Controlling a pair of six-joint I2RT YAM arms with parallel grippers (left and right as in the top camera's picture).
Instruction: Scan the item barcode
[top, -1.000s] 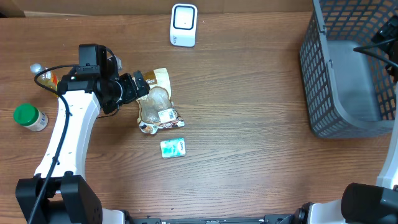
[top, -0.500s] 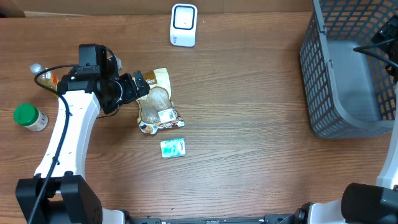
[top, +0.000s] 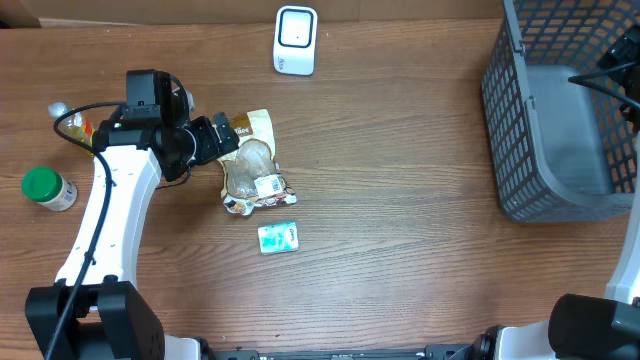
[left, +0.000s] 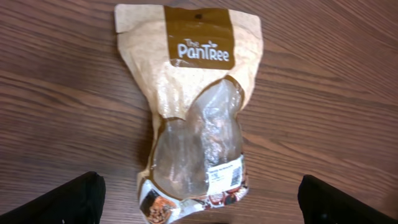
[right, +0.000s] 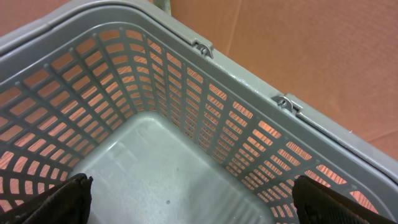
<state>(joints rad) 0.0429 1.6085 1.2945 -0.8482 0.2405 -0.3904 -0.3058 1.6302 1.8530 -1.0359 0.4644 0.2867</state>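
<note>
The item, a tan "The PanTree" snack pouch (top: 252, 165) with a clear window, lies flat on the wooden table. A white label with a printed code (left: 225, 176) sits near the pouch's (left: 199, 106) lower end. My left gripper (top: 230, 140) hovers at the pouch's left side. In the left wrist view my left gripper (left: 202, 205) stands open, its black fingers (left: 68, 199) wide on either side of the pouch, not touching it. The white scanner (top: 295, 40) stands at the table's far edge. My right gripper (right: 199, 202) is open and empty over the grey basket (right: 249, 81).
The grey mesh basket (top: 560, 120) fills the right side of the table. A small green packet (top: 278, 237) lies just in front of the pouch. A green-capped bottle (top: 48, 188) and another small bottle (top: 68, 118) stand at the left, beside my left arm.
</note>
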